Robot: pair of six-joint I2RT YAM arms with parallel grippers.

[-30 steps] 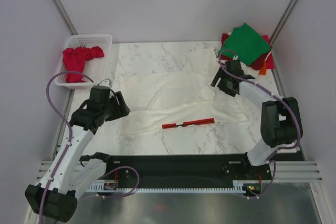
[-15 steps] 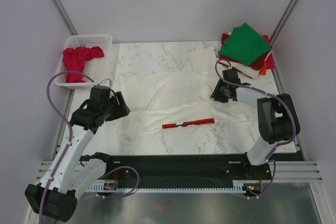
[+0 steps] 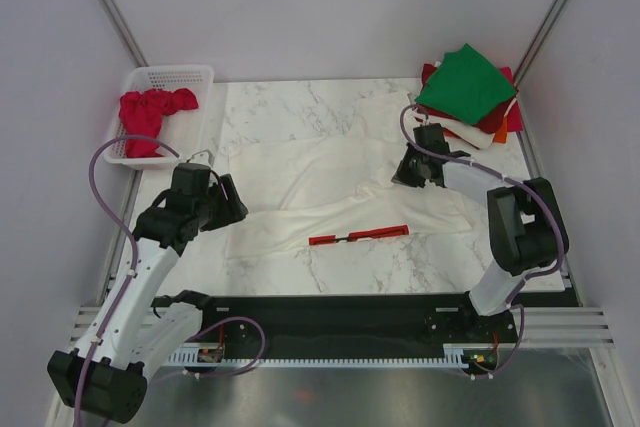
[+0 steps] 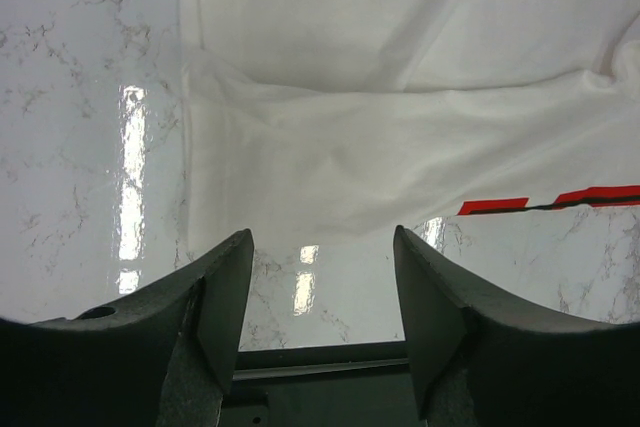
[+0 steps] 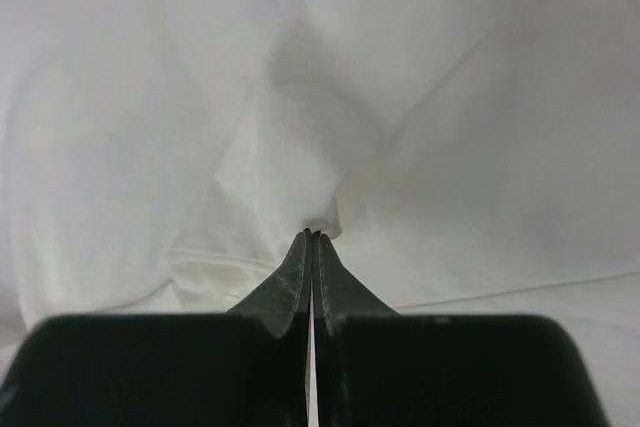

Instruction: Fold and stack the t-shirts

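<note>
Two-fingered right pincer [image 5: 312, 237] nipping cream-white t-shirt [image 5: 150, 97], left pincer [image 4: 320, 247] wide apart

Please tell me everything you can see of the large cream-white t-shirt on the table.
The cream-white t-shirt is a large piece of soft, thin-looking cloth. It lies spread out but wrinkled across the middle of the marble table, with long folds running over it. A narrow red logo shows at its near edge. The right gripper is shut on a small pinch of cloth near the shirt's right side, raising a little peak. The open left gripper hangs above its left part.
</note>
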